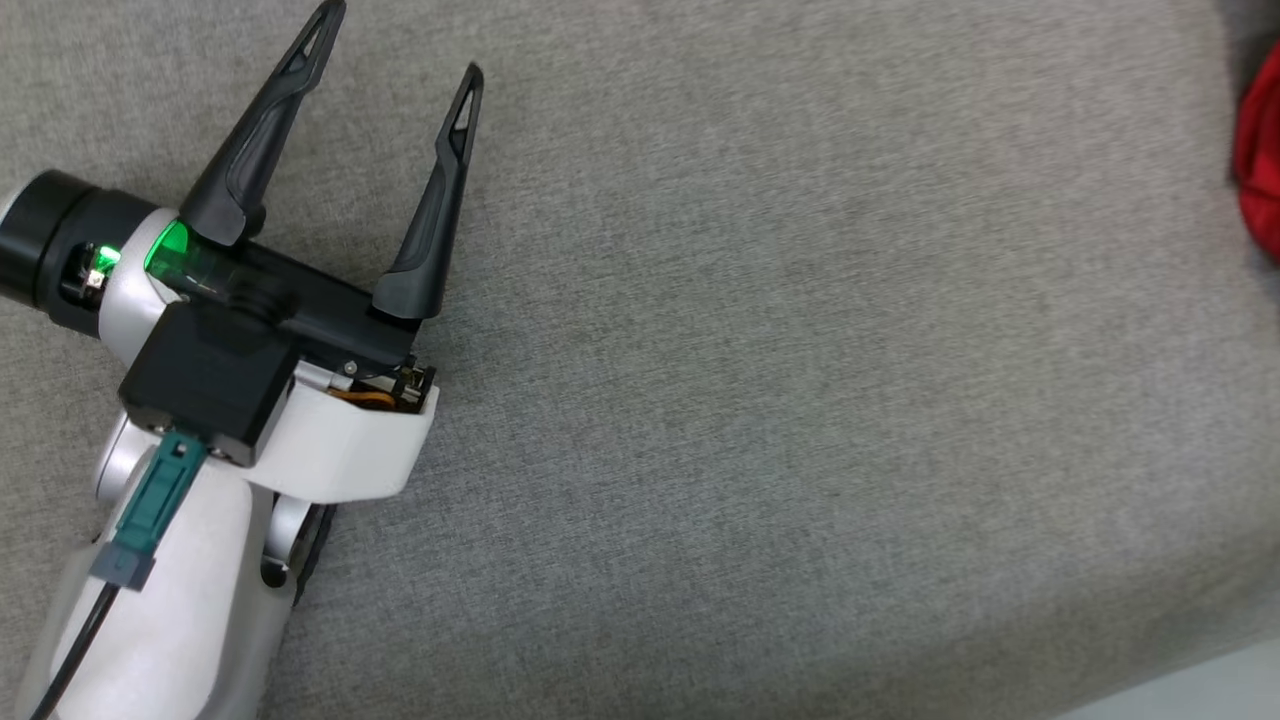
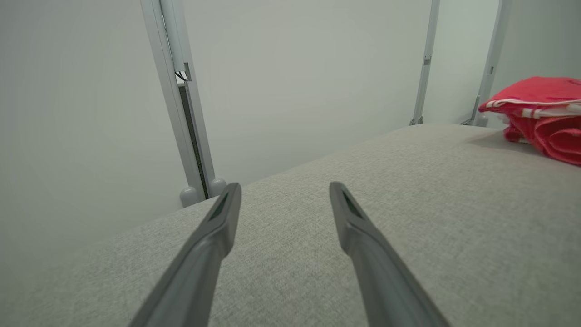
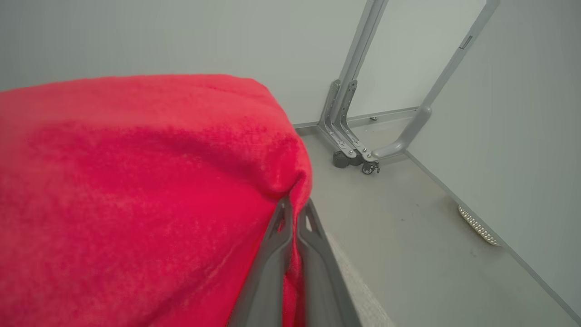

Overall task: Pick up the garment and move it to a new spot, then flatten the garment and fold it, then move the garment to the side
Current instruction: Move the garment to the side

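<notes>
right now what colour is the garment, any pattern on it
The garment is red with thin white stripes at its edges, clearest in the left wrist view.

Left of the garment (image 1: 1262, 150), open grey cushion (image 1: 800, 400) runs unbroken as far as the left gripper (image 1: 400, 45). Behind the garment and further left, frame posts (image 2: 172, 91) rise past the cushion's edge.

Red fleecy garment (image 1: 1258, 150): cut off by the right edge of my head view. The garment (image 2: 542, 116) is cut the same way in my left wrist view, so I cannot tell its full outline. Seen from my right wrist, it is close and blurred, runs past the left and bottom edges, and hides most of the grey woven fabric surface (image 3: 358, 284). My right gripper (image 3: 296, 205) pinches a fold, and the fingertips are partly buried in it.
</notes>
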